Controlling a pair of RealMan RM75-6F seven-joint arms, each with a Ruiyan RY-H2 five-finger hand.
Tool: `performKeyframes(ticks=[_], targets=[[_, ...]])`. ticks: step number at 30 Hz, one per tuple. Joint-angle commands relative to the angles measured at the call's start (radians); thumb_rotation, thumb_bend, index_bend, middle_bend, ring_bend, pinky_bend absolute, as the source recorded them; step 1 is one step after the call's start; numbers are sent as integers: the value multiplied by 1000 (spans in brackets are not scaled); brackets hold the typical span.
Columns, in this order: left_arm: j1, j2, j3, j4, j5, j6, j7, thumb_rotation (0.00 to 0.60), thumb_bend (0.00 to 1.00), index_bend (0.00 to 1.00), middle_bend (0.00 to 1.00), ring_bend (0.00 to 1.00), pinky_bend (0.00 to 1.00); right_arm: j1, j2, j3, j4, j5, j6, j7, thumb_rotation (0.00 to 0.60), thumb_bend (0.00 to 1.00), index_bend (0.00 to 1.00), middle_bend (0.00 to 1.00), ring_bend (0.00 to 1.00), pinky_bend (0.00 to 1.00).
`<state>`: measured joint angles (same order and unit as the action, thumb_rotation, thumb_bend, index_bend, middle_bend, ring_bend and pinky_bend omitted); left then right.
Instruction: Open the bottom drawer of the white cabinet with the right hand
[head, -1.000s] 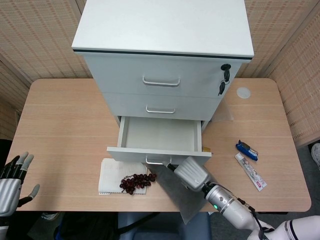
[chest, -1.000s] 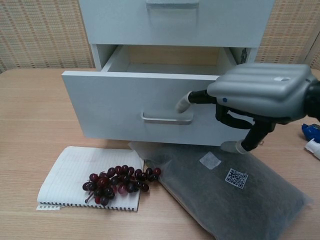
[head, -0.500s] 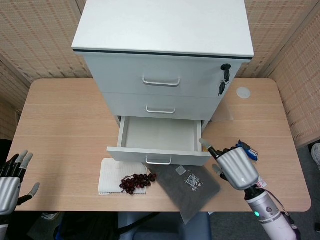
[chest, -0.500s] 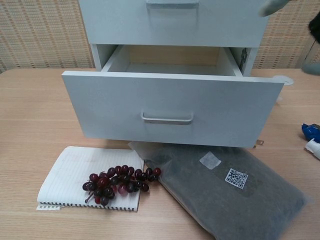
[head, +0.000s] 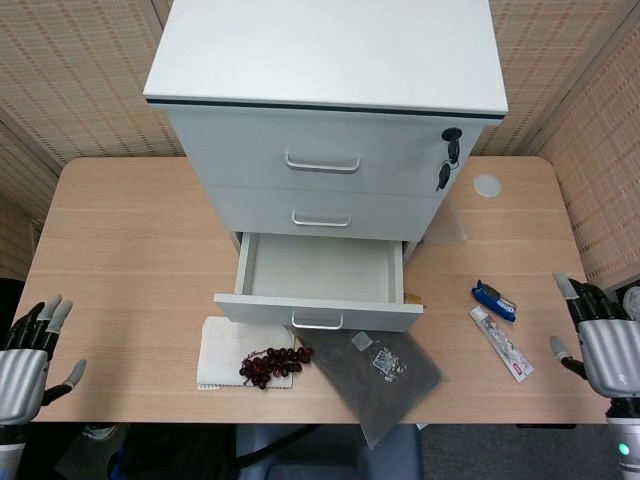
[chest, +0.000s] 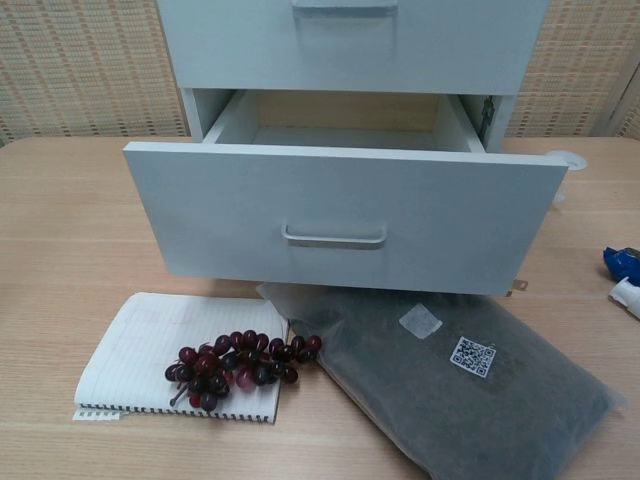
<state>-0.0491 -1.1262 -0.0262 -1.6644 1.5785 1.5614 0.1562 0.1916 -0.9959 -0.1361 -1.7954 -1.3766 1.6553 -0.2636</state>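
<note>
The white cabinet (head: 330, 70) stands at the back middle of the table. Its bottom drawer (head: 318, 312) is pulled out, empty inside, with a metal handle (chest: 334, 237) on its front panel (chest: 340, 215). The two drawers above stay closed. My right hand (head: 600, 345) hovers off the table's right front edge, fingers spread, holding nothing, far from the drawer. My left hand (head: 25, 360) hangs off the left front corner, also spread and empty. Neither hand shows in the chest view.
A lined notepad (chest: 175, 365) with a bunch of dark grapes (chest: 235, 362) lies before the drawer, beside a grey pouch (chest: 470, 385). A blue item (head: 493, 298) and a tube (head: 503, 345) lie at the right. A white disc (head: 487, 185) sits behind.
My right hand left the drawer handle and swung away to the right, past the table's right edge. The drawer stays pulled out. The left hand barely moved.
</note>
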Motion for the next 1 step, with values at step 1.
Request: performKeyframes(ticks=[1], targets=[[1, -1, 1, -4, 3, 3, 5, 600, 290, 3, 0, 5, 126, -52, -24, 3, 63, 10, -4, 73, 600, 263, 0, 38, 44, 238]])
